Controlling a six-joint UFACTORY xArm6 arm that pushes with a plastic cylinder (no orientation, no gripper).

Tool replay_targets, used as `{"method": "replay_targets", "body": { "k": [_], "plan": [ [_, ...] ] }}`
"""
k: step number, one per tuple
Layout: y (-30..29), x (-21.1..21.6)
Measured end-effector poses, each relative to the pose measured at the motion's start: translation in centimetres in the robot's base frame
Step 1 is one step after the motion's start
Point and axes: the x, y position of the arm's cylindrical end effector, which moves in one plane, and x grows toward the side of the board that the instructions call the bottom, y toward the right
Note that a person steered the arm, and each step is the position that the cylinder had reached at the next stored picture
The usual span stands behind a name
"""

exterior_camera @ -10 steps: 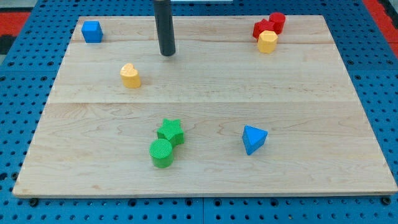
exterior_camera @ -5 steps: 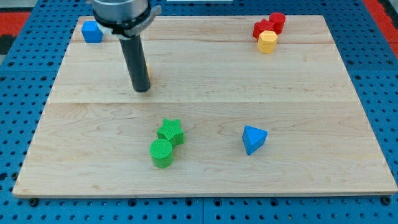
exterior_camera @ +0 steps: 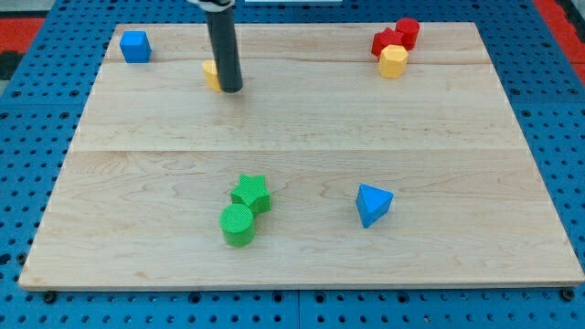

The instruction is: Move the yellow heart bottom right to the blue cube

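The yellow heart lies near the view's top left of the wooden board, mostly hidden behind my rod. My tip rests on the board touching the heart's right side. The blue cube sits in the board's top left corner, to the left of and a little above the heart, apart from it.
Two red blocks and a yellow hexagonal block cluster at the top right. A green star and a green cylinder touch at the bottom centre. A blue triangular block lies at the lower right.
My tip swung down past the heart's lower right, then moved up and right. The yellow heart has been pushed toward the view's top and slightly right.
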Motion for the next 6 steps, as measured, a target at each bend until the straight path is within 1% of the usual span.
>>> {"method": "replay_targets", "body": {
  "k": [1, 2, 3, 4, 5, 6],
  "plan": [
    [-2.8, -2.4],
    [-7.7, -5.7],
    [-8.2, -4.9],
    [-0.8, -0.7],
    [9.8, 4.3],
    [14.9, 11.5]
  ]
}}
